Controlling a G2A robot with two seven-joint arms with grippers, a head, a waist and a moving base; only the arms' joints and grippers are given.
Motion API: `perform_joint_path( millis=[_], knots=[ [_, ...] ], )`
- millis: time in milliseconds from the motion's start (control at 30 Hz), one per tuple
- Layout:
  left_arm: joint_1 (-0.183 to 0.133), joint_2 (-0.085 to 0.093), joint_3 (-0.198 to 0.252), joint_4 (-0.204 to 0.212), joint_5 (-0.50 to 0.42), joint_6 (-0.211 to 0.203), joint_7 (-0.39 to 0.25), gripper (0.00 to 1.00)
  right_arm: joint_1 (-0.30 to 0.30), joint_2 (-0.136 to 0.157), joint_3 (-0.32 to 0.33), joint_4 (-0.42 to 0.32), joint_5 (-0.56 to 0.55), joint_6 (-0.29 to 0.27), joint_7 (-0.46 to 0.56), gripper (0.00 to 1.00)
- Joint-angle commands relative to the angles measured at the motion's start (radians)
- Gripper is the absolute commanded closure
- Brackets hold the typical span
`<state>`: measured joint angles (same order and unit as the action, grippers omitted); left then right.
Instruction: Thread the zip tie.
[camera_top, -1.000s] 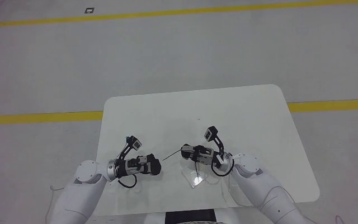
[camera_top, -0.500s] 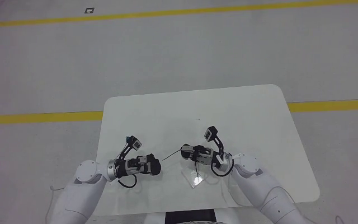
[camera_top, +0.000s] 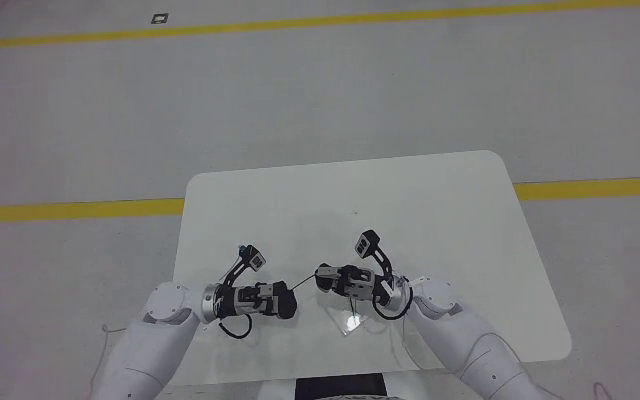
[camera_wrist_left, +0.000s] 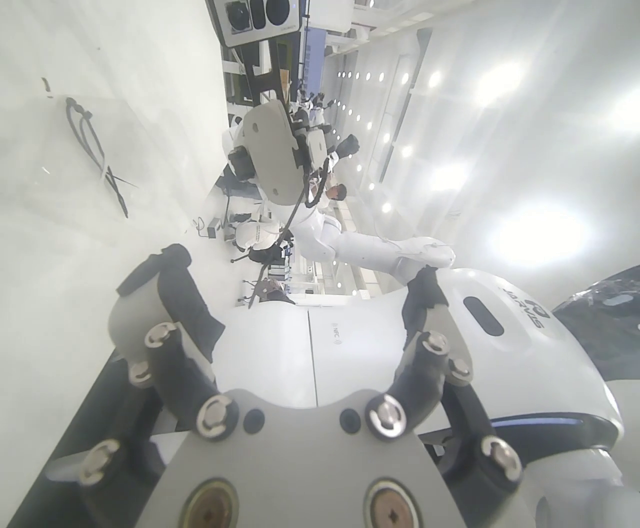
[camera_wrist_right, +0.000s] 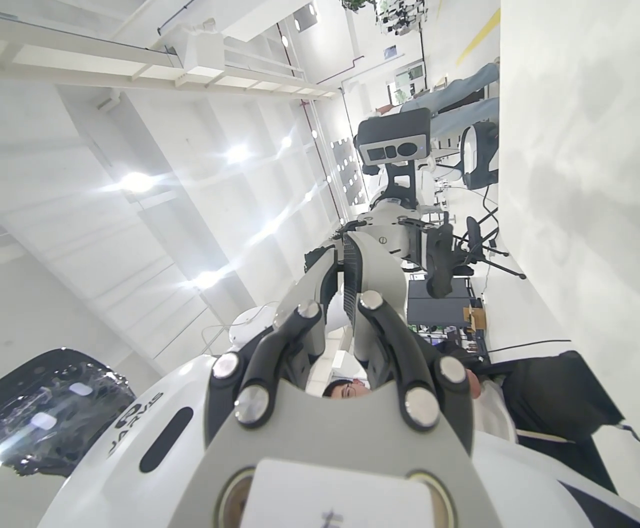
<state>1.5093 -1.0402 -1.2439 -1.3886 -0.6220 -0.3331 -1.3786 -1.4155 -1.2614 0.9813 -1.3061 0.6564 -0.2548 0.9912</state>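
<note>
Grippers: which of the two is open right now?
The left gripper: its fingers stand wide apart in its wrist view. The right gripper is pinched shut on the zip tie.

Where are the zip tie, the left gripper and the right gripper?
zip tie (camera_top: 304, 281): top view, middle of the strap.
left gripper (camera_wrist_left: 297, 266): left wrist view, midway between fingertips.
right gripper (camera_wrist_right: 339, 246): right wrist view, midway between fingertips.

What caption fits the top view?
Left tool and right tool face off over a white rounded table, thin black zip tie between them.
</note>
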Motion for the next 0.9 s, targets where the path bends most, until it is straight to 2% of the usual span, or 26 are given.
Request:
perform_joint_path(
  millis=[0, 100, 333, 600, 733, 867],
  knots=[
    [0.0, 0.0, 0.0, 0.0, 0.0, 0.0, 0.0, 0.0, 0.0, 0.0, 0.0, 0.0, 0.0, 0.0, 0.0, 1.0],
    [0.001, -0.001, 0.009, -0.012, 0.014, 0.0, 0.048, 0.0, -0.006, 0.0, -0.003, -0.014, -0.008, 0.002, -0.025, 1.0],
    [-0.006, -0.001, 0.031, -0.012, 0.011, 0.007, 0.113, 0.0, -0.025, -0.003, -0.02, -0.043, -0.029, -0.017, -0.073, 1.0],
    [-0.007, -0.001, 0.034, -0.015, 0.009, -0.001, 0.115, 0.0, -0.027, -0.004, -0.021, -0.045, -0.034, -0.023, -0.089, 1.0],
    [-0.003, 0.0, 0.041, -0.029, 0.019, 0.002, 0.161, 0.0, -0.036, -0.003, -0.022, -0.065, -0.066, -0.024, -0.142, 1.0],
    [-0.002, 0.001, 0.042, -0.032, 0.017, -0.007, 0.154, 0.0, -0.044, -0.002, -0.022, -0.078, -0.075, -0.021, -0.161, 1.0]
  ],
)
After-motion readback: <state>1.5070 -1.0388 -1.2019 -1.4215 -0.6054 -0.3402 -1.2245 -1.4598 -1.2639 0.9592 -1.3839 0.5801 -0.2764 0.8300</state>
